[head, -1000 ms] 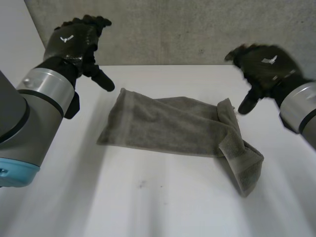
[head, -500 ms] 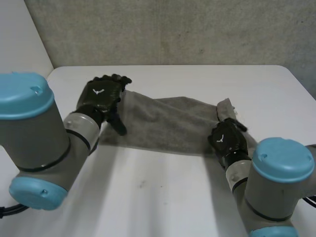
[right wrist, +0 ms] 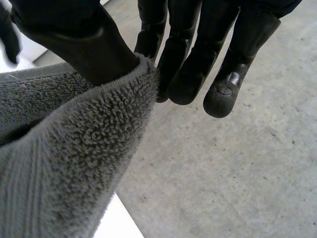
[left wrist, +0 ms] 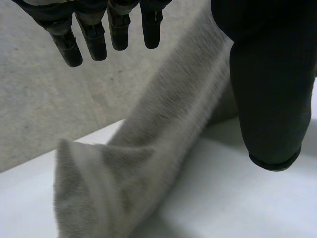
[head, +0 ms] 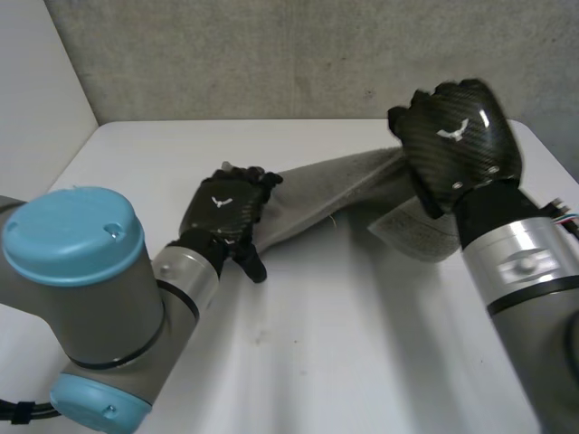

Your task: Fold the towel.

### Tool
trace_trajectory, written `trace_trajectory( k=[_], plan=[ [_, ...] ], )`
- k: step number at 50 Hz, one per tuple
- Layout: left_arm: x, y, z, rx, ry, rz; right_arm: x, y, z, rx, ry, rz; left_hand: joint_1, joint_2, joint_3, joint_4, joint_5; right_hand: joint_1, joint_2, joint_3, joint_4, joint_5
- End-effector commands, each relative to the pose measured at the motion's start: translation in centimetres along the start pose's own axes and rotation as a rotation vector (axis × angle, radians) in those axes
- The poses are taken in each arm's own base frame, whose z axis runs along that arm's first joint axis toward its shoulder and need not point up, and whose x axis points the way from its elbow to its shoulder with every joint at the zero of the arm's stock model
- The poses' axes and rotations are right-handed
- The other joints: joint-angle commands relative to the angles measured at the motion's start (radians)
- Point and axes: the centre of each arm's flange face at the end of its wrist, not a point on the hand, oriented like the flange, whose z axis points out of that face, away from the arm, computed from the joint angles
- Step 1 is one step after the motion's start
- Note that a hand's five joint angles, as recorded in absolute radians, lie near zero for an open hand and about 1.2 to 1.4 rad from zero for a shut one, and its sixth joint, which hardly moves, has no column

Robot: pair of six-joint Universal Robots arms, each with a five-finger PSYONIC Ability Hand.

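White table (head: 362, 362); right hand (head: 457, 136) pinches towel (head: 335, 185) edge aloft.

No words or numbers to read anywhere. There's just a small white winged emblem on the back of the left hand (head: 222, 210), and the same mark on the back of the right hand (head: 452, 140).

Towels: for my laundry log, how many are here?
1. The towel runs from under the left hand up to the right hand, which pinches its other end.
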Motion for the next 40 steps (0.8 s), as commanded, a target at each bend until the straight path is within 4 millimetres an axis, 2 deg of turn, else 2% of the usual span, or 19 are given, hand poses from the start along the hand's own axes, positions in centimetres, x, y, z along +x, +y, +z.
trace_trajectory(
  k=[1,11,17,22,29,32,40],
  plan=[
    [1.3,1.3,-0.1,-0.034,0.041,-0.008,0.9,-0.2,-0.9,-0.073,-0.038,0.053,0.004,0.011,0.009,0.011,-0.025,0.08,0.077,0.062,0.063,0.058],
    [1.6,3.1,0.7,-0.083,0.042,-0.192,1.1,-0.8,-2.0,-0.1,-0.062,0.063,0.01,0.016,0.015,0.017,-0.019,0.08,0.077,0.062,0.063,0.058],
    [1.8,3.9,1.2,-0.097,0.039,-0.196,1.2,-1.0,-2.3,-0.107,-0.063,0.071,0.024,0.031,0.03,0.032,-0.004,0.08,0.077,0.062,0.063,0.058],
    [2.0,5.1,2.6,-0.083,0.036,-0.203,1.7,-1.8,-2.6,-0.111,-0.062,0.098,0.033,0.04,0.039,0.04,0.005,0.08,0.077,0.062,0.063,0.058],
    [2.1,5.9,2.7,-0.105,0.038,-0.204,2.1,-2.3,-2.9,-0.123,-0.058,0.141,0.048,0.055,0.053,0.055,0.019,0.08,0.077,0.062,0.063,0.058],
    [2.0,5.9,2.7,-0.103,0.032,-0.199,2.2,-2.5,-3.0,-0.13,-0.062,0.161,0.08,0.087,0.086,0.087,0.052,0.08,0.077,0.062,0.063,0.058],
    [1.8,6.3,3.6,-0.078,0.008,-0.198,2.8,-3.5,-3.6,-0.133,-0.06,0.186,0.353,0.36,0.359,0.36,0.325,0.08,0.077,0.062,0.063,0.058]
  ],
)
